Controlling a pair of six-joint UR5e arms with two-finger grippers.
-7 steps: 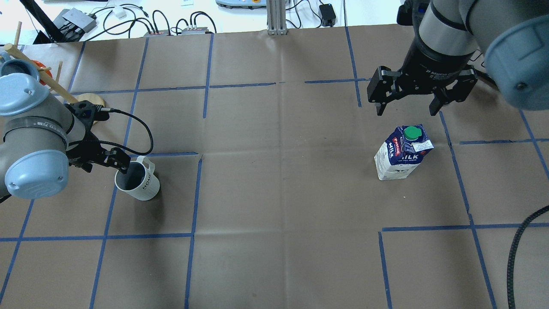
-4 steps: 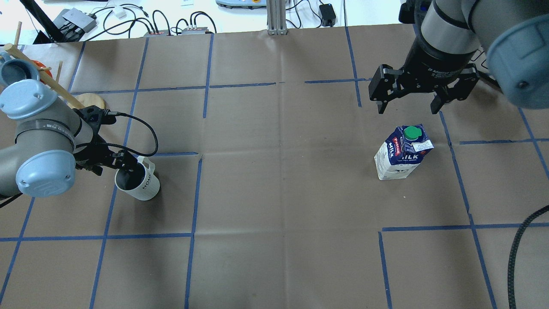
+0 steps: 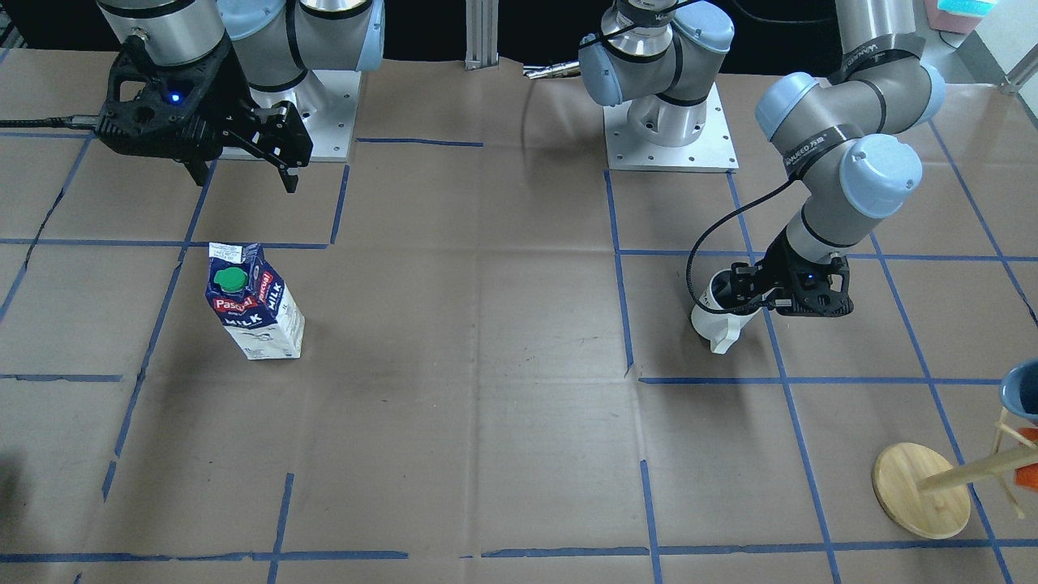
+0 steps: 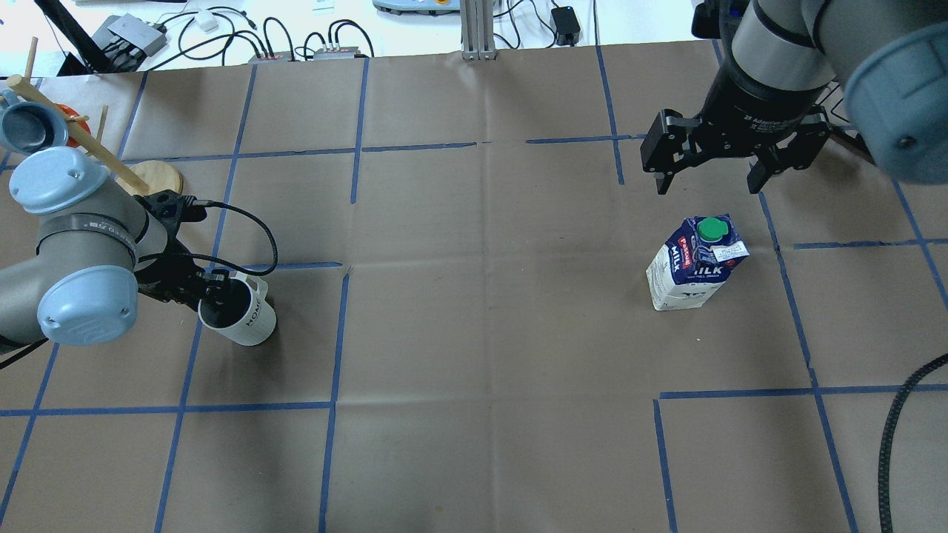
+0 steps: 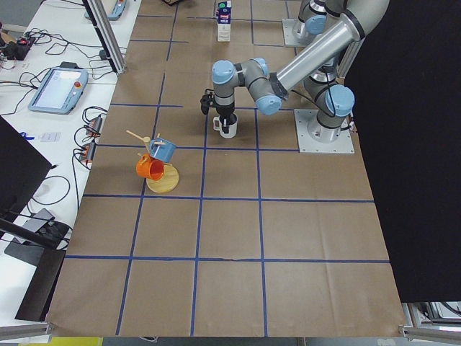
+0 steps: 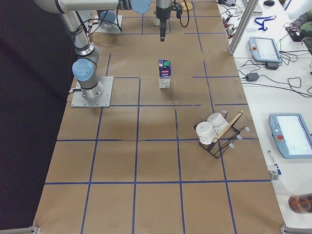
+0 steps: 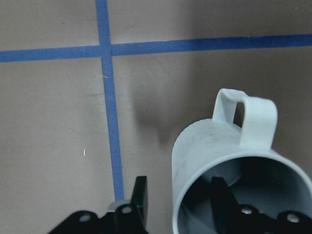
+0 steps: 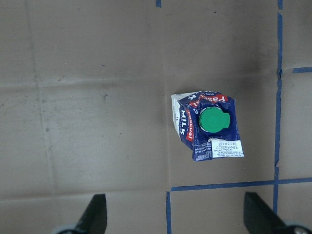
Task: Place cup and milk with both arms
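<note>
The white cup (image 4: 241, 317) stands on the brown paper at the left, handle pointing away from me. My left gripper (image 4: 213, 289) is open and straddles its rim. In the left wrist view one finger (image 7: 220, 191) is inside the cup (image 7: 229, 146) and the other (image 7: 139, 192) is outside the wall, with gaps on both sides. The milk (image 4: 695, 260) stands upright at the right, green cap up. My right gripper (image 4: 709, 174) hangs wide open and empty above the table just beyond it. In the right wrist view the milk (image 8: 207, 126) lies ahead of the two spread fingertips (image 8: 95, 214).
A wooden mug rack (image 4: 154, 175) with a blue and an orange mug stands at the far left, close behind my left arm. Another rack with white mugs (image 6: 217, 132) shows in the exterior right view. A black cable (image 4: 889, 444) hangs at the near right. Blue tape lines grid the paper.
My left arm has shifted and the gripper has come down to the cup's rim. My right gripper has drifted slightly right and away. The cup and milk have not moved.
</note>
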